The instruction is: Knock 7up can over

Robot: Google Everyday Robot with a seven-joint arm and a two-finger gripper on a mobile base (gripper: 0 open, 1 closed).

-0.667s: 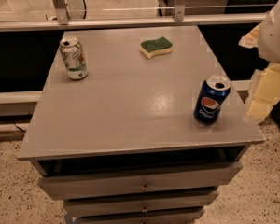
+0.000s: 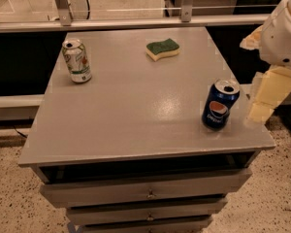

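Note:
The 7up can [image 2: 77, 61], white and silver with green markings, stands upright near the far left edge of the grey table top [image 2: 136, 106]. My gripper [image 2: 260, 111], cream-coloured under a white wrist, hangs at the table's right edge, just right of the blue Pepsi can [image 2: 220, 104]. It is far from the 7up can, across the whole table top, and holds nothing that I can see.
The Pepsi can stands upright near the front right corner. A green and yellow sponge [image 2: 162, 48] lies at the far middle. Drawers sit below the table top. A metal rail [image 2: 136, 23] runs behind the table. Speckled floor lies in front.

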